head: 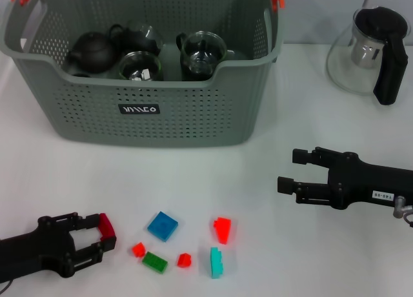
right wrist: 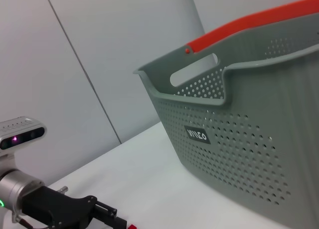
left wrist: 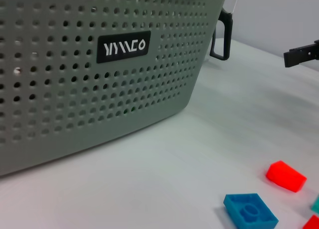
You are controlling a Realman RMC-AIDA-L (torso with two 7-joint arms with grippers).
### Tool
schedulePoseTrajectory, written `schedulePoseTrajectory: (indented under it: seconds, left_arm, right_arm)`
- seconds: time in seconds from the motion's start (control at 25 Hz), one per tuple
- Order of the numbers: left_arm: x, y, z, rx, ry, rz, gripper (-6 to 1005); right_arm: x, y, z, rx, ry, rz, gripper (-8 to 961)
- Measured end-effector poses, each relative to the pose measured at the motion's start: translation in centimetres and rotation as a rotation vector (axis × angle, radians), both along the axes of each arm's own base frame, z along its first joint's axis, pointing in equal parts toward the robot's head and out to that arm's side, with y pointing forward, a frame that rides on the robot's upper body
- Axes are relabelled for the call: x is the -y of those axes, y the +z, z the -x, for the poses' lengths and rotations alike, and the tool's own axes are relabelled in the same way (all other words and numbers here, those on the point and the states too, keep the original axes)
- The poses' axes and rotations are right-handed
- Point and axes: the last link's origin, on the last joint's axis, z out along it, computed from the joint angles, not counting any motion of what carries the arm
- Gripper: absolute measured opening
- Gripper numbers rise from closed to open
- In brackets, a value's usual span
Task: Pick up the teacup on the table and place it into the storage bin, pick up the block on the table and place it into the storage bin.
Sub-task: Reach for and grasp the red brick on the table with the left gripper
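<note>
- Left gripper closed on a red block between the jaws
- Right gripper seen open, empty
- Blue block judged light, rigid; best pinched across flat sides

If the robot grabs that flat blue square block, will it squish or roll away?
Probably neither. The flat blue square block looks like hard moulded plastic with a stud on top, so it should stay stiff. It lies flat on the white table, so a push would likely slide it, not roll it. Being small and thin, it is probably light.
</note>
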Motion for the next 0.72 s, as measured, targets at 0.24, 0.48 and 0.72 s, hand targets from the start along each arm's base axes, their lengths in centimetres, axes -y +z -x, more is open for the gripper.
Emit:
schedulePoseTrajectory:
  seconds: [0.24,0.48,0.72]
  left_arm:
    - [-0.5,-0.2,-0.4,0.005,-0.014,0.003,568]
    - [0.0,0.9,0.0,-0.02,-0.062,-0.039,570]
    - [-0.2,0.9,0.0,-0.092,-0.167,-0.076,574]
  right_arm:
    - [0.0,0.0,-0.1,0.002,-0.001,0.0,926]
    - [0.1,0.1,-0.2,0.003,-0.005,-0.001,927]
    - [0.1,0.0,-0.1,0.0,-0.001,0.001,927]
